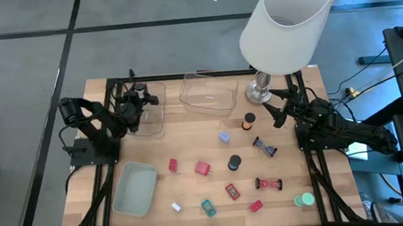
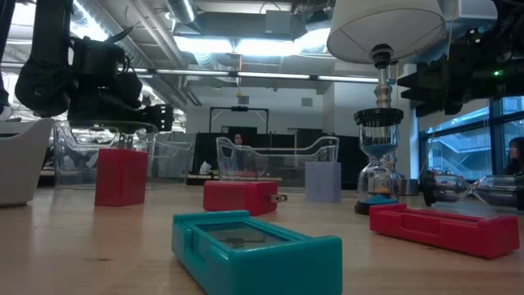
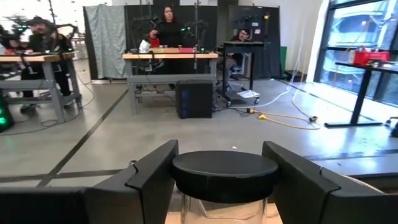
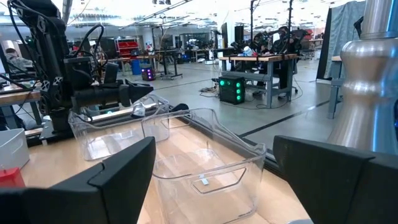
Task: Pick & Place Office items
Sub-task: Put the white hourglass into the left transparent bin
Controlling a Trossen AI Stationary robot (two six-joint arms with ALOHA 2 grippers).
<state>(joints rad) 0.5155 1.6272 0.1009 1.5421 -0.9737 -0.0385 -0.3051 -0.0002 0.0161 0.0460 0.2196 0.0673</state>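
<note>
Left gripper (image 3: 219, 149): my two dark fingers (image 3: 149, 180) are clenched on a black round cap (image 3: 224, 174), one inner face against each side. The cap tops a clear cylindrical body, of which only the upper part shows. Seen from above, with the wooden table (image 1: 189, 140) as the dial and its far edge at 12 o'clock, this gripper hangs at 10 o'clock. It is over the clear rectangular plastic tray (image 1: 155, 121) nearest the left arm.

Right gripper (image 4: 214, 146): my fingers (image 4: 124, 168) are released, spread wide, with nothing between them. The gripper hovers at 2 o'clock, just beside the metal base of the big white lamp (image 1: 282, 25). It faces the second clear plastic tray (image 1: 207, 98), which stands at 12 o'clock.

The remaining office items lie loose across the middle and near part of the table, from 1 to 8 o'clock:
- a red block (image 1: 203, 168);
- a teal block (image 1: 208, 207);
- another black round cap (image 1: 234, 161);
- a black-and-red sand timer.

A pale green tray (image 1: 135, 188) sits at 8 o'clock.
</note>
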